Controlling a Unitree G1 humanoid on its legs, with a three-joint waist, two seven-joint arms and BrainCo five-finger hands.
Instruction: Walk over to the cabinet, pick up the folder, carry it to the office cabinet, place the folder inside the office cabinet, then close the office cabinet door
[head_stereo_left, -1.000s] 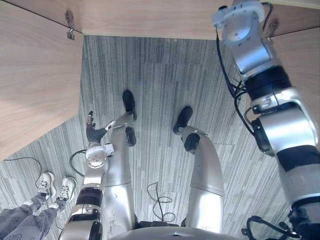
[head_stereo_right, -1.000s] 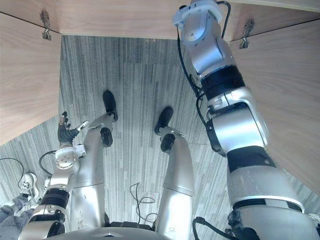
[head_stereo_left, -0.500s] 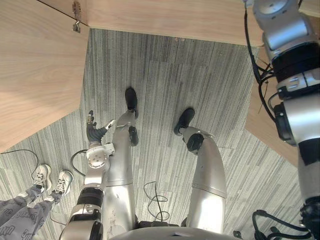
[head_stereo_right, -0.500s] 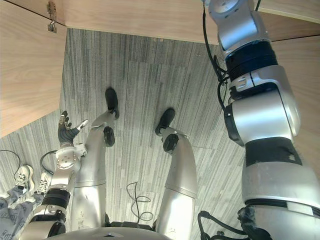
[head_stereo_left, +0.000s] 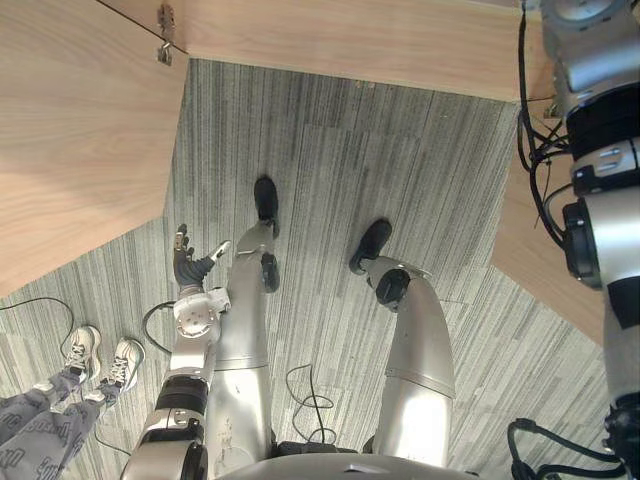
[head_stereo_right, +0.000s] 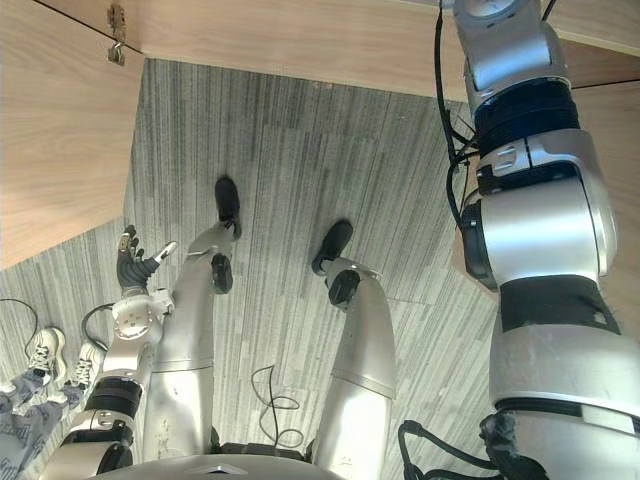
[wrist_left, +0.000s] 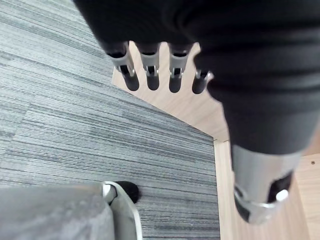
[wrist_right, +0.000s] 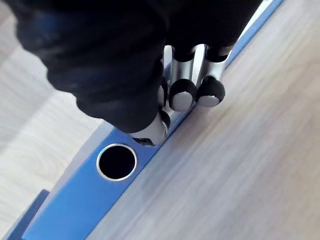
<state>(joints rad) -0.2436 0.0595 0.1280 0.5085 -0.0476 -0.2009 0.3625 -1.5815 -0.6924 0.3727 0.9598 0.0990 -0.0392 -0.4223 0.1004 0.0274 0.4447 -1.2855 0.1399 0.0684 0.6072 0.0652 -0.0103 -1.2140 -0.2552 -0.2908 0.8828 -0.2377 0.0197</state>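
Note:
In the right wrist view a blue folder (wrist_right: 75, 200) with a metal-ringed finger hole in its spine lies against a pale wooden cabinet surface (wrist_right: 250, 165). My right hand (wrist_right: 185, 92) is shut on the folder, with fingers curled over its edge and the thumb pressed on the spine. In the eye views my right arm (head_stereo_right: 530, 200) reaches up past the top edge. My left hand (head_stereo_left: 187, 268) hangs open beside my left leg and holds nothing; its straight fingers (wrist_left: 152, 75) point at the floor and a wooden door.
An open wooden cabinet door (head_stereo_left: 70, 150) stands at my left and another (head_stereo_left: 530, 250) at my right. The cabinet's front edge (head_stereo_left: 350, 40) runs along the top. Grey striped carpet (head_stereo_left: 330, 160) lies between them. A person's white shoes (head_stereo_left: 100, 355) stand at lower left.
The whole picture has shifted a little. My right arm has reached farther up toward the cabinet, and its wrist has passed out of the top of the eye views. The left hand has stayed put.

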